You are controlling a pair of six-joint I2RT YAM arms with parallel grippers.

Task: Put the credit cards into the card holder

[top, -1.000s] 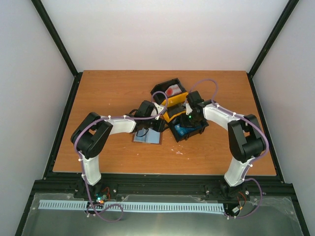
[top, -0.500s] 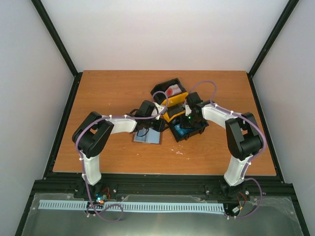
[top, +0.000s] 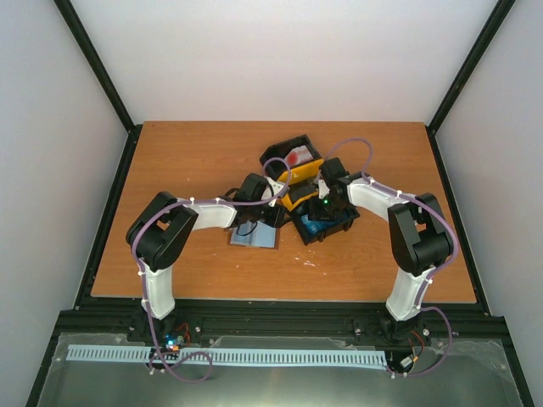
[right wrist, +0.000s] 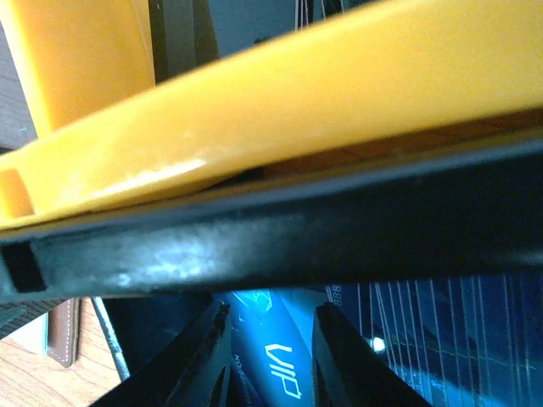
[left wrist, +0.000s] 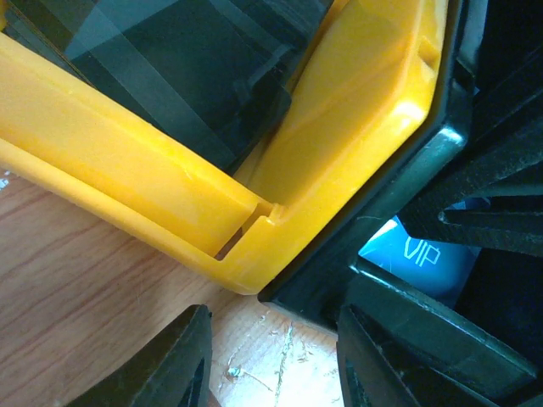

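The card holder (top: pixel 253 239) lies open on the table, pale grey-blue side up, left of the tray; its brown edge (right wrist: pixel 61 335) shows in the right wrist view. A blue "VIP" credit card (right wrist: pixel 276 360) lies in the tray's near black compartment, on a darker blue credit card (right wrist: pixel 441 331). My right gripper (right wrist: pixel 270 356) is low inside that compartment, open, its fingers either side of the VIP lettering. The blue card (left wrist: pixel 420 254) also shows in the left wrist view. My left gripper (left wrist: pixel 273 360) is open over bare wood at the tray's corner, holding nothing.
The black-and-yellow tray (top: pixel 299 170) sits mid-table, angled. Its yellow wall (left wrist: pixel 280 195) is right in front of my left fingers, and its yellow and black rims (right wrist: pixel 280 195) fill the view above my right fingers. A red-and-white item (top: pixel 296 158) lies in the far compartment.
The right arm's elbow has edged slightly left toward the tray. The left arm's elbow has edged slightly right. The tray and the card holder have not moved.
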